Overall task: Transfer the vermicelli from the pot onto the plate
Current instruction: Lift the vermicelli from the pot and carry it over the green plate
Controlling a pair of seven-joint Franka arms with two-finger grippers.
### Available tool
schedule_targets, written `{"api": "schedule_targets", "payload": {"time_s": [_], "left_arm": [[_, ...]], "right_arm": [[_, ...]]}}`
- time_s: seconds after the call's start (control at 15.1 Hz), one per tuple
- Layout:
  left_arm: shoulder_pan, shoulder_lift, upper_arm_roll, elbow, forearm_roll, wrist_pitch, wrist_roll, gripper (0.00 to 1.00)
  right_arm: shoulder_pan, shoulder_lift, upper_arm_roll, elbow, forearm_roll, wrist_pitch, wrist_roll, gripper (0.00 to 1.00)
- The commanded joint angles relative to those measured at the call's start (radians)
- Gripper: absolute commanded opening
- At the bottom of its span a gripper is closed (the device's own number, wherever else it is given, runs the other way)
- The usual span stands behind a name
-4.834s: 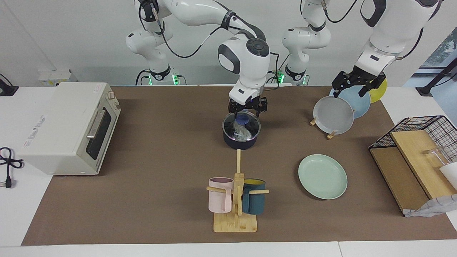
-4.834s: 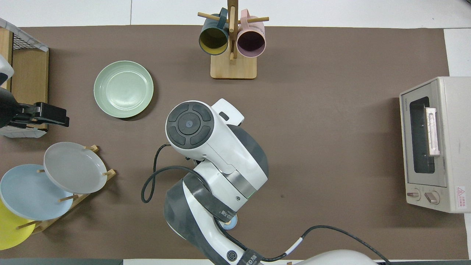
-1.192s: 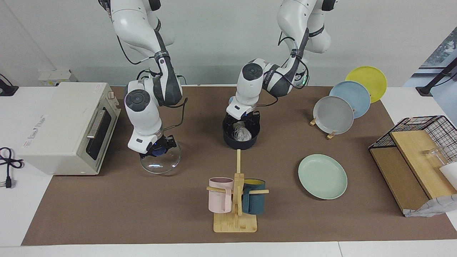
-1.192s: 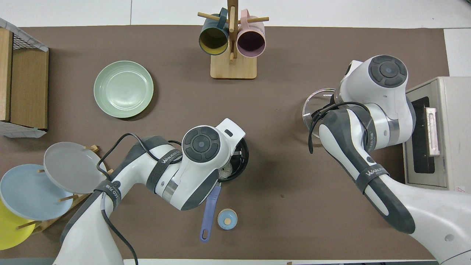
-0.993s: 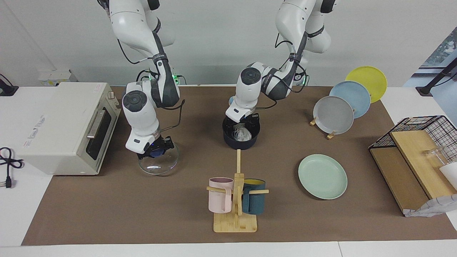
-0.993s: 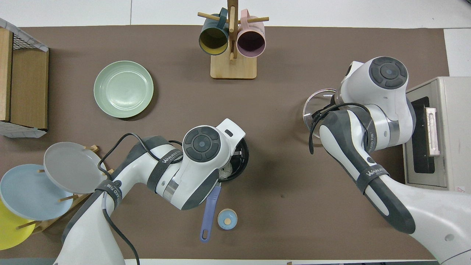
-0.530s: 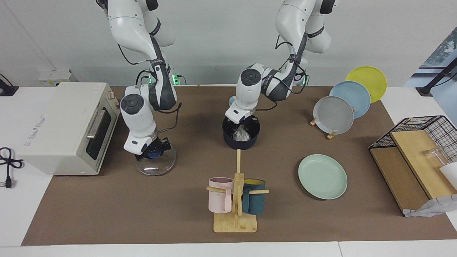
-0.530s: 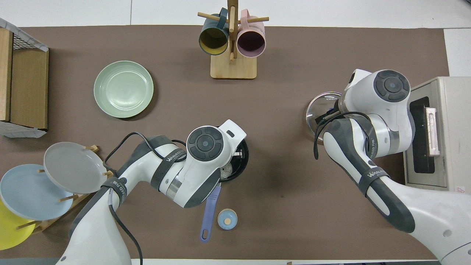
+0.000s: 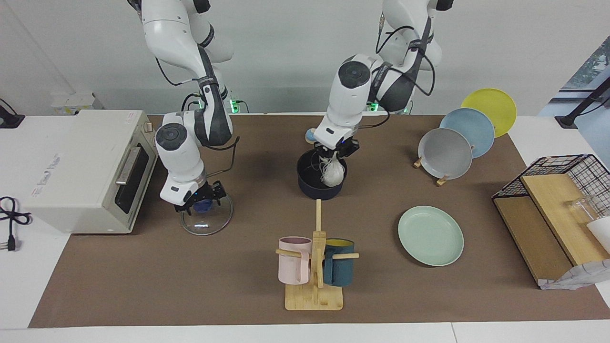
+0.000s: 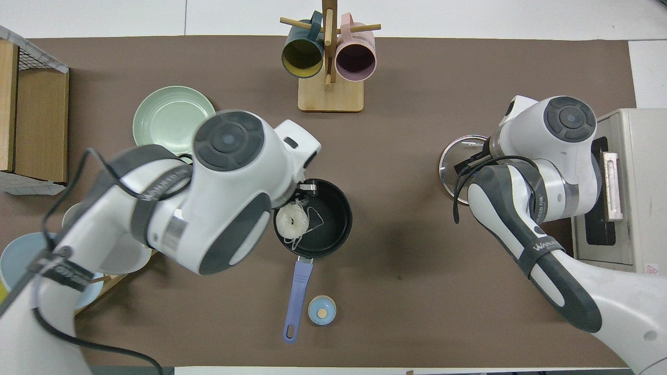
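The dark navy pot stands mid-table, its long blue handle pointing toward the robots. My left gripper is shut on a whitish vermicelli nest and holds it just above the pot's rim, with thin strands trailing into the pot. In the overhead view the nest hangs over the pot's black inside. No second nest shows. The mint-green plate lies bare toward the left arm's end of the table, farther from the robots than the pot. My right gripper is at the blue knob of the glass lid, which rests on the table beside the toaster oven.
A toaster oven stands at the right arm's end. A wooden mug rack with a pink and a teal mug is farther out than the pot. A plate rack and a wire basket are at the left arm's end. A small blue disc lies beside the handle.
My left gripper has risen out of the pot with the vermicelli nest and shifted toward the plate. My right gripper has lowered the glass lid flat onto the table.
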Motion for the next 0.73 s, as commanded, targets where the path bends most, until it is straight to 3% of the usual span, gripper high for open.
{"api": "schedule_targets", "payload": {"time_s": [0.0,0.33,0.66], "left_arm": [[0.177,0.034,-0.001,0.183,-0.050,-0.164,0.154,0.00],[0.418,0.129,-0.001,0.193,-0.081,-0.050,0.421,0.00],[0.480,0.278,0.001,0.180,-0.014,0.154,0.523,0.00]], "right_arm": [[-0.004,-0.060,0.008,0.100,0.004,-0.189,-0.012,1.00],[-0.014,-0.102,0.005,0.305,0.006,-0.524,-0.011,1.00],[-0.016,-0.181,-0.002,0.433,0.003,-0.756,0.003,1.00]]}}
